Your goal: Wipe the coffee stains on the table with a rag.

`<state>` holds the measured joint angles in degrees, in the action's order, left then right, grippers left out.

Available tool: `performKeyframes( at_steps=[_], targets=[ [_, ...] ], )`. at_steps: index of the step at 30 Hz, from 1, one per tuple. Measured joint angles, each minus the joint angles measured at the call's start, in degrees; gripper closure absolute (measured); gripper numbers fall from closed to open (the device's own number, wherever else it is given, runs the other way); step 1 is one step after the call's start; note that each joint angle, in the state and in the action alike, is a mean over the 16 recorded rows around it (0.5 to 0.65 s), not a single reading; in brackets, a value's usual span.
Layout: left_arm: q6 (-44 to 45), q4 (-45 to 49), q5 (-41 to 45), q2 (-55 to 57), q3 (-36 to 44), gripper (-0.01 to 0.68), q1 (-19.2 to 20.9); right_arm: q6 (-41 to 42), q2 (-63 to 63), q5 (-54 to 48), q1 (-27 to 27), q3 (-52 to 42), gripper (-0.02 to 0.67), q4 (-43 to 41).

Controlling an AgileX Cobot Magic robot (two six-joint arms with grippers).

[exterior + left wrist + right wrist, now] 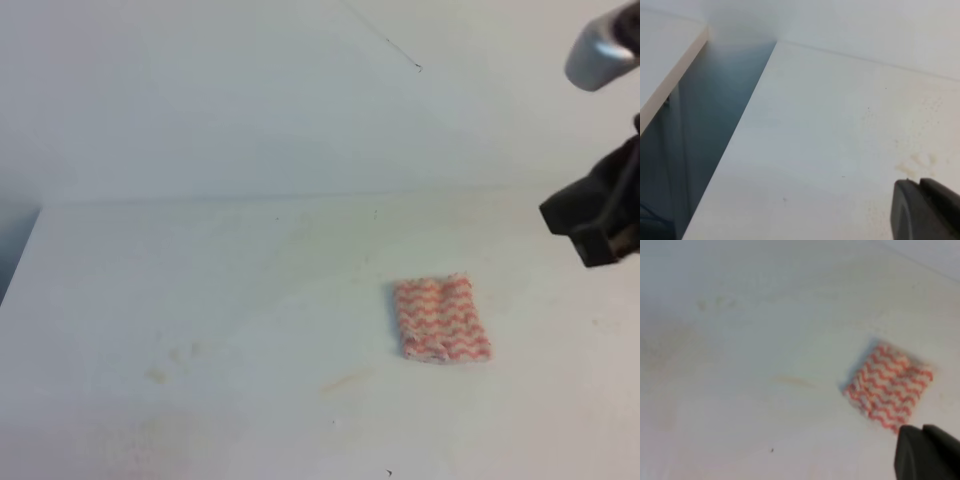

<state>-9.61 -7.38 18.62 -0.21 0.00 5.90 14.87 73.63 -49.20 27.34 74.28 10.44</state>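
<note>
The rag, a folded red-and-white zigzag cloth, lies flat on the white table, right of centre. It also shows in the right wrist view. No amber coffee puddle shows. Only a faint thin tan streak lies left of the rag, also in the right wrist view. My right gripper hovers above the table, up and right of the rag and apart from it. Only a dark finger part shows at the wrist, so its state is unclear. Of my left gripper only a dark finger part shows.
Pale yellowish smudges mark the table at the front left, and show in the left wrist view. The table's left edge drops into a dark gap beside another white surface. A white wall stands behind.
</note>
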Motion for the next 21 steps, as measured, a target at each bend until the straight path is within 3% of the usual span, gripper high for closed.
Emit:
performKeyframes(
  at_steps=[11,16,21],
  targets=[
    [0.0,0.0,0.0,0.0,0.0,0.674,0.0,2.1,-4.4,-6.5,-0.3,-2.2,0.652,-4.1],
    [0.0,0.0,0.0,-0.2,0.0,0.674,0.0,2.9,-6.8,2.2,-2.4,-6.3,0.652,-6.8],
    [0.0,0.0,0.0,-0.4,0.0,0.674,0.0,2.0,-13.3,15.6,-6.9,-16.1,0.652,-3.2]
  ],
)
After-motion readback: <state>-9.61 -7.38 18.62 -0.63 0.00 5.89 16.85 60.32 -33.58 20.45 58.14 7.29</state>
